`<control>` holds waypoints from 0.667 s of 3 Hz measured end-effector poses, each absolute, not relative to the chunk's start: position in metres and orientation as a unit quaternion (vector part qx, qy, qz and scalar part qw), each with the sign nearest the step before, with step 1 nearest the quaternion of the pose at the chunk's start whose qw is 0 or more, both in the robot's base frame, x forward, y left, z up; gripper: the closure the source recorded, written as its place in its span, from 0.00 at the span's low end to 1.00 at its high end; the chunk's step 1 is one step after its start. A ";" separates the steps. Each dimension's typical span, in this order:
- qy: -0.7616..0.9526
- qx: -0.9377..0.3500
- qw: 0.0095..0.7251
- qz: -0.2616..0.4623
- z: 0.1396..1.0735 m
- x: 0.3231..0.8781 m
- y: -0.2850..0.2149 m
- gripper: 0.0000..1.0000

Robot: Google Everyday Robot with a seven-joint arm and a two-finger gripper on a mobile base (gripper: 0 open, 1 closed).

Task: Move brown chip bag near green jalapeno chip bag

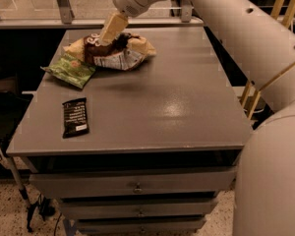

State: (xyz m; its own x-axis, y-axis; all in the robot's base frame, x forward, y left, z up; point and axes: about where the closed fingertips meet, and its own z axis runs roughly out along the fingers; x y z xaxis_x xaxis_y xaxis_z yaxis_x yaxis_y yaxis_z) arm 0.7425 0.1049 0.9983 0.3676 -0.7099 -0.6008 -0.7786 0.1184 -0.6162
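The brown chip bag [119,54] lies crinkled on the grey table [177,107] at the back left. Its left end touches or overlaps the green jalapeno chip bag [71,69], which lies flat just to its left. My gripper [105,39] reaches down from the white arm [226,18] and is at the top of the brown bag, over its dark middle.
A small flat black bar wrapper [74,117] lies near the table's front left. Drawers [137,186] sit under the tabletop. A yellow rail [250,95] stands to the right. A glass partition runs behind the table.
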 end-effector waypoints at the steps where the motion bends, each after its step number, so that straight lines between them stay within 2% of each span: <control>1: 0.555 -0.683 0.474 0.032 1.004 0.730 0.098 0.00; 2: 0.567 -0.691 0.448 0.029 1.001 0.711 0.071 0.00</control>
